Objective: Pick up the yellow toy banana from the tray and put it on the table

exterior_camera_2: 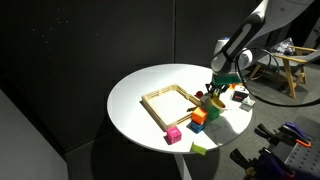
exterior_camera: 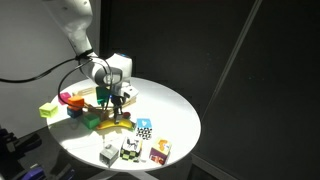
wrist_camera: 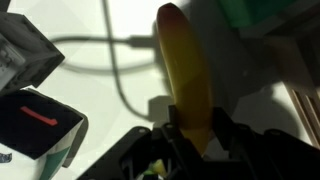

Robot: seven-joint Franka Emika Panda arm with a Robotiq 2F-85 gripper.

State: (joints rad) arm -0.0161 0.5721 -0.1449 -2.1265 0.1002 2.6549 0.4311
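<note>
In the wrist view my gripper (wrist_camera: pixel 190 142) is shut on the middle of the yellow toy banana (wrist_camera: pixel 185 70), which sticks out away from the jaws above the white table (wrist_camera: pixel 110 110). An edge of the light-wood tray (wrist_camera: pixel 306 112) shows at the right of that view. In both exterior views the gripper (exterior_camera: pixel 117 100) (exterior_camera_2: pixel 213 92) hangs low at the tray's (exterior_camera: pixel 112 124) (exterior_camera_2: pixel 160 98) side nearest the coloured blocks. The banana can be seen at the gripper there. The round white table (exterior_camera: pixel 175 115) (exterior_camera_2: pixel 135 90) carries everything.
Coloured blocks lie beside the tray: pink (exterior_camera_2: pixel 173 134), yellow-green (exterior_camera_2: pixel 198 148), orange (exterior_camera_2: pixel 198 117), green (exterior_camera_2: pixel 212 112). Small printed cartons (exterior_camera: pixel 131 150) stand near the table edge, and two show in the wrist view (wrist_camera: pixel 35 122). Dark curtains stand behind the table.
</note>
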